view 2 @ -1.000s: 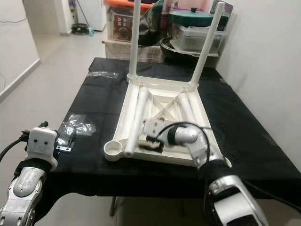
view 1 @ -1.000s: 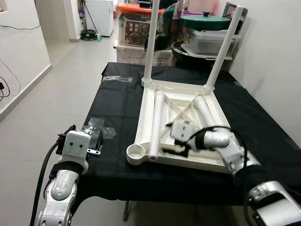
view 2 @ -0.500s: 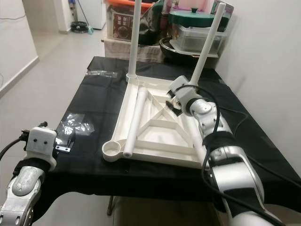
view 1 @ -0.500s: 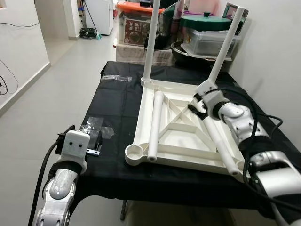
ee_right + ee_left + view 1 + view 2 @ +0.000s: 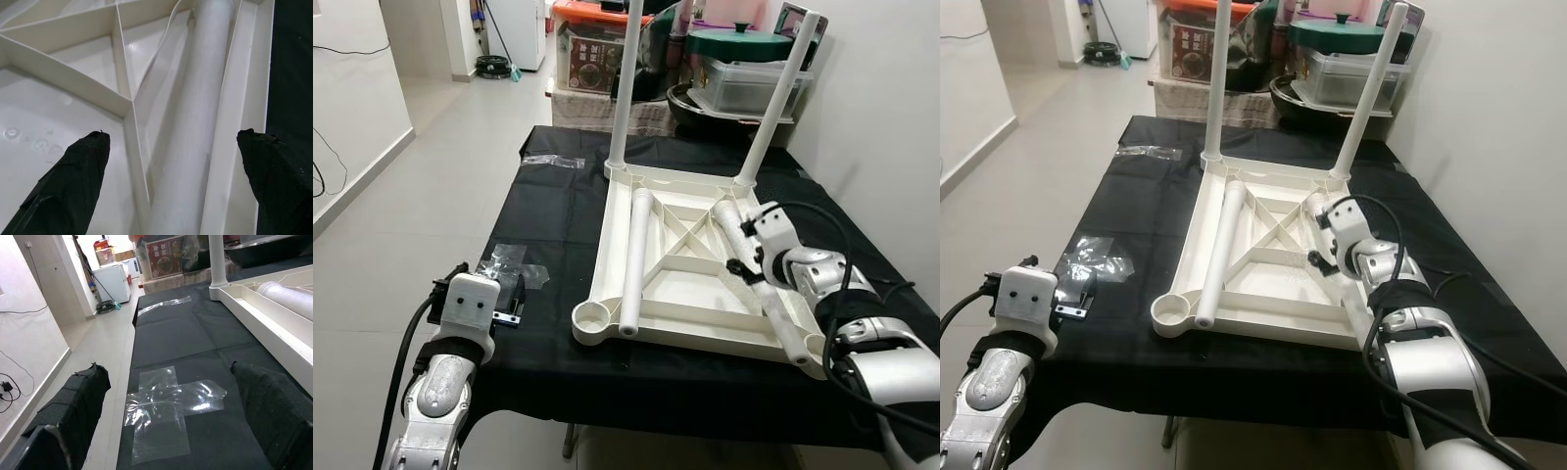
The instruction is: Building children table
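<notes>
Since half a second ago the right gripper (image 5: 171,181) has slid back down the loose leg (image 5: 762,279), jaws spread astride it. Nearest, the left gripper (image 5: 171,431) hovers spread over strips of clear tape at the black table's (image 5: 558,196) edge. The upturned tabletop (image 5: 690,294) looks light, stiff and slippery; grip the leg mid-shaft. Beyond, two fitted legs (image 5: 625,83) stand before storage boxes (image 5: 744,83).

The upturned tabletop (image 5: 680,274) and its legs (image 5: 633,259) look like smooth white plastic with a slight sheen. The cloth (image 5: 558,225) under them is matt black fabric, and the tape strips stuck on it are clear, glossy film. The gripper fingers (image 5: 73,186) have a rough, matt black, woven-looking surface.
</notes>
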